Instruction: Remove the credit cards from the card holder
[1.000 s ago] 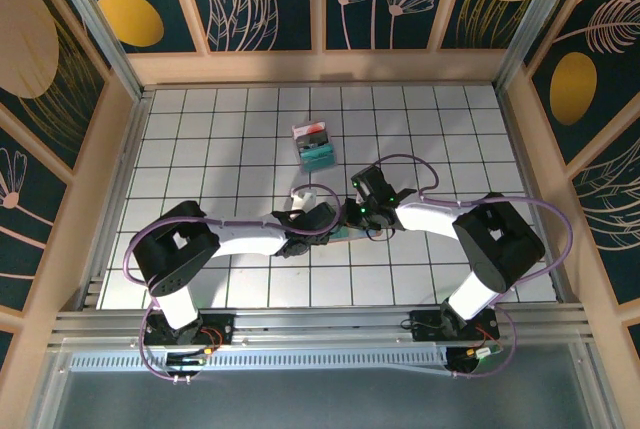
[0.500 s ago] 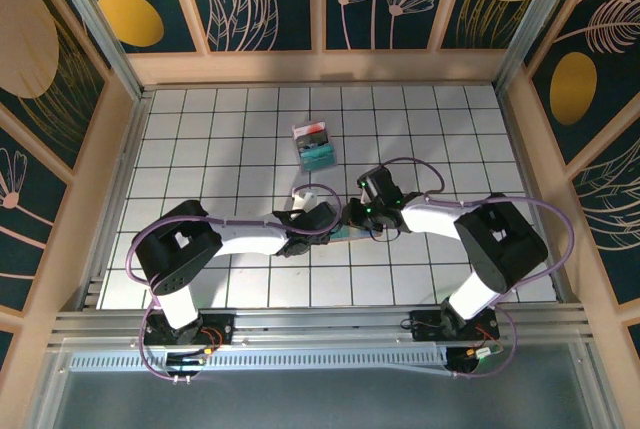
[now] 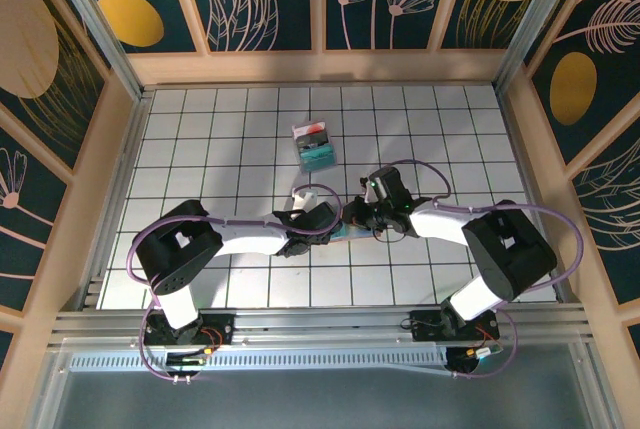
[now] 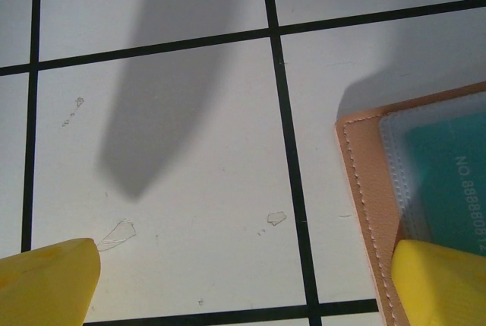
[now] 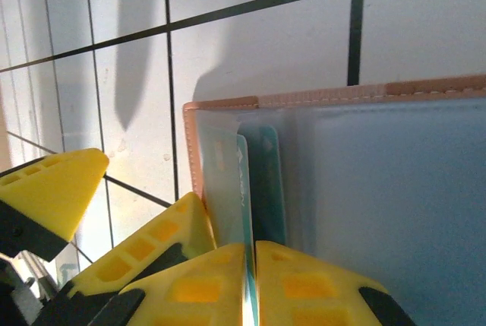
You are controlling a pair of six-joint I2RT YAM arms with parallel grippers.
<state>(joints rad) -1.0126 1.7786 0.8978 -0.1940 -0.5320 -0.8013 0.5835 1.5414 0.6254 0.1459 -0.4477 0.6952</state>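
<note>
Left arm [image 3: 245, 239] and right arm [image 3: 445, 221] crowd the middle over the card holder [image 5: 326, 96]; teal pack [image 3: 318, 149] stands farther; table [image 3: 180, 139] sides open

Card holder [image 5: 425, 189] between left tool [image 4: 243, 288] and right tool [image 5: 252, 269], pack [image 3: 316, 146] behind

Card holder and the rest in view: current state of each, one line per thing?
card holder: open, flat on the table, clear sleeves up.
light teal card: edge pinched by the right pincer, not yet clear of the holder.
right pincer: shut on that card.
left pincer: wide open, one finger at the holder's edge, holding nothing.
teal pack: lying on the table, apart from both arms.
</note>
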